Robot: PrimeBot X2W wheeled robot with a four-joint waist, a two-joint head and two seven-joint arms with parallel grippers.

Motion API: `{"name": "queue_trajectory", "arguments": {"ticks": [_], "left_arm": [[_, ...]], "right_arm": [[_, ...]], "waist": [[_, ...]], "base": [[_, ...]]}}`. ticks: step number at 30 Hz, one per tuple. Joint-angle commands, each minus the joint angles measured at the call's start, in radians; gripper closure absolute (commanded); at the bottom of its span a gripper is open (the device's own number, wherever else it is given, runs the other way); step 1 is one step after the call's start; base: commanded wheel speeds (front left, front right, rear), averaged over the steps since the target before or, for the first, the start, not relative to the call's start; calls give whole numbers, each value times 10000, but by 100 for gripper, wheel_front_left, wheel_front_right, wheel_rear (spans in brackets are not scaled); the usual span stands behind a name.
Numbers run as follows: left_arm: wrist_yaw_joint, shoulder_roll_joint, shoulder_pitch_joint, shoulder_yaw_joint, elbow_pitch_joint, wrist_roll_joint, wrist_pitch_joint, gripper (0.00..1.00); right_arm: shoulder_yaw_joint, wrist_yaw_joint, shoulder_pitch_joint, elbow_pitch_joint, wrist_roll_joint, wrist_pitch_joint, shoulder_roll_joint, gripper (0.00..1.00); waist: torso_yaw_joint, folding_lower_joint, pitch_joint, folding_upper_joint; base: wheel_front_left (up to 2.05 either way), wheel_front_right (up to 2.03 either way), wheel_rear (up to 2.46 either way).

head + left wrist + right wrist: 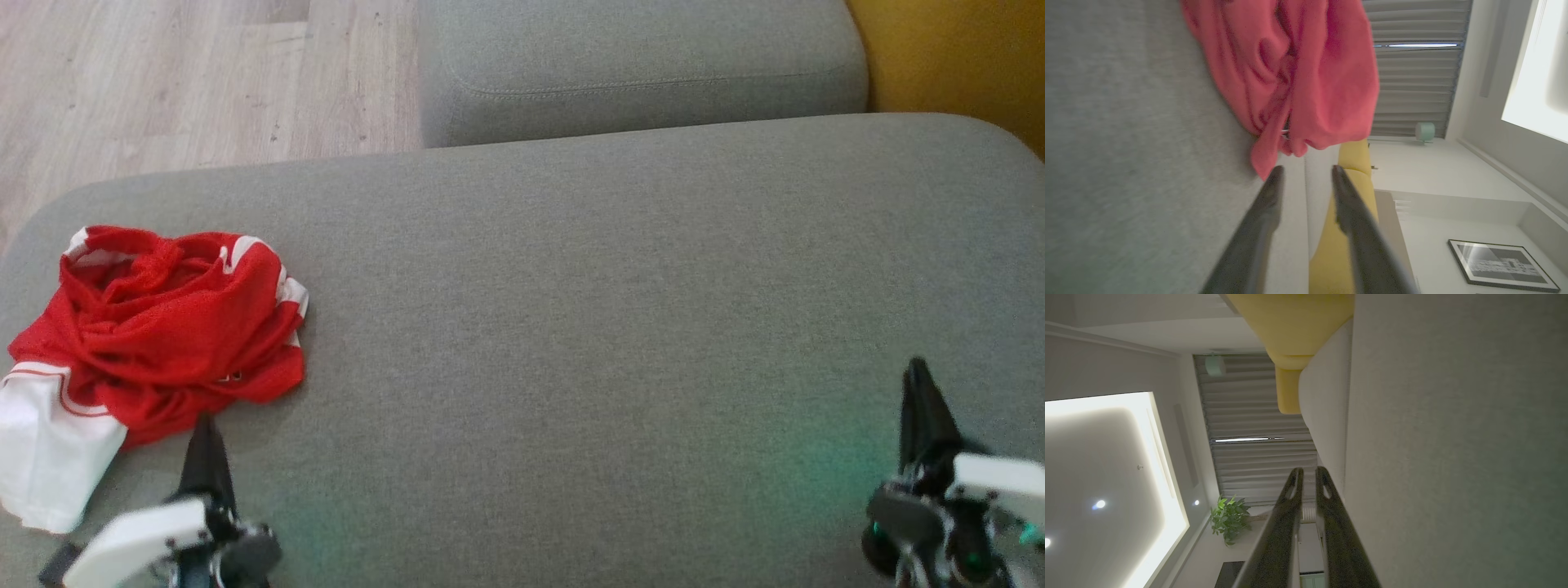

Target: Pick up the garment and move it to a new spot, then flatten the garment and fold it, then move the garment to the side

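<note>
- At the frame's left, a crumpled red-and-white jersey (163, 327) lies on the grey sofa (571, 327).
- My left gripper (1307, 171), just beside it, is only slightly open.
- My right gripper (1310, 473): fingers nearly together.

The garment (163, 327) lies bunched on the sofa seat (612, 286), at its left end, with one part reaching the near-left edge. The left pincer (204, 437) sits just before the garment's near edge, tips pointing at it. The right pincer (918, 384) is over the seat's near-right part, well apart from the garment. Behind the seat lies a second cushion (637, 65), and the floor (188, 82) is to that cushion's left.
</note>
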Motion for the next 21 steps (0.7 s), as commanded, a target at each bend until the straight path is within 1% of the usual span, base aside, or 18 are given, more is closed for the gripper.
{"name": "queue_trajectory", "arguments": {"ticks": [1,2,8,12,21], "left_arm": [[0,-4,38,-6,74,0,-3,0],[0,-8,146,-21,241,1,-4,0],[-4,-5,121,-206,148,98,-181,0],[-6,-3,102,-269,56,338,-300,0],[45,0,105,-356,-279,1567,-566,0]], "right_arm": [[3,0,41,82,0,-2,8,0],[7,0,157,252,0,-3,17,0],[193,4,163,167,-149,-172,-6,0],[301,6,153,134,-469,-298,-37,0],[329,12,154,-4,-1742,-563,0,0]], "waist": [[0,0,0,0],[0,0,0,0],[7,0,-17,0],[17,0,-28,0],[27,0,-49,0]], "base": [[0,0,0],[0,0,0],[0,0,0],[0,0,0],[0,0,0]]}}
